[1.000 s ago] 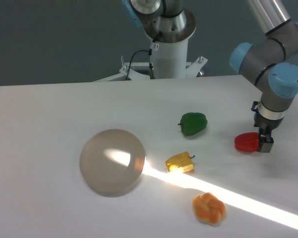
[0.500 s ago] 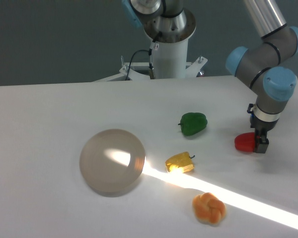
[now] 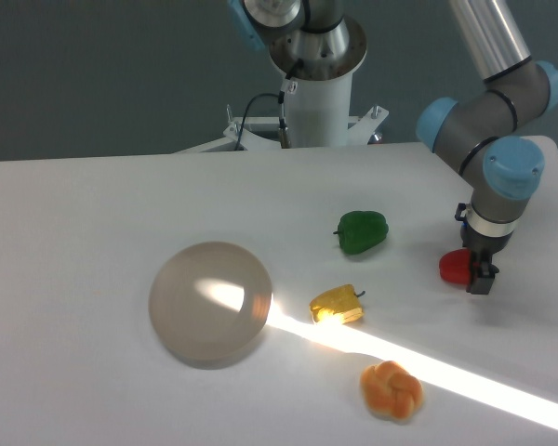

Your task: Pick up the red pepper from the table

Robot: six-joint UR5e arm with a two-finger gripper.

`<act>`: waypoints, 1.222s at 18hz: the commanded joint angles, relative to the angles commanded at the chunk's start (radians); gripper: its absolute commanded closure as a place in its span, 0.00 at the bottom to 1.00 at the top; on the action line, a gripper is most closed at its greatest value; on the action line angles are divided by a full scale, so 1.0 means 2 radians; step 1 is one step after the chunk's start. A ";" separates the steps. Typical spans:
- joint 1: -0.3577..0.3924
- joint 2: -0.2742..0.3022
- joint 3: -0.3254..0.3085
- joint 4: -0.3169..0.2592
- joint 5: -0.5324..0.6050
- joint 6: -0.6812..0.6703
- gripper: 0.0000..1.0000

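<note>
Pepper, red [image 3: 453,267], is sitting on the counter [image 3: 93,214] at far right, partly hidden behind the hand [image 3: 477,275].

Counter: white, filling most of the view; a bright band of light is crossing it from the plate toward the lower right corner.

Arm [image 3: 493,121]: reaching down from upper right, wrist pointing straight down over the red pepper.

Plate [image 3: 210,302]: round, grey-beige, lying left of centre.

Green pepper [image 3: 362,231]: resting right of centre, well apart from the red one.

Orange item [image 3: 391,390]: sitting near the bottom edge, beside the light band.

Yellow pepper [image 3: 337,304]: lying between plate and red pepper, just below the green one.

Hand: a little above the counter, one dark finger [image 3: 481,277] showing against the red pepper's right side; other finger hidden. Cannot tell how wide it is standing, but it is not gripping.
</note>
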 joint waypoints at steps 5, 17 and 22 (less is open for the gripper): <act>0.000 0.001 0.000 0.000 0.000 0.001 0.26; -0.062 0.001 0.095 -0.045 0.014 -0.077 0.36; -0.107 -0.023 0.164 -0.069 0.012 -0.157 0.36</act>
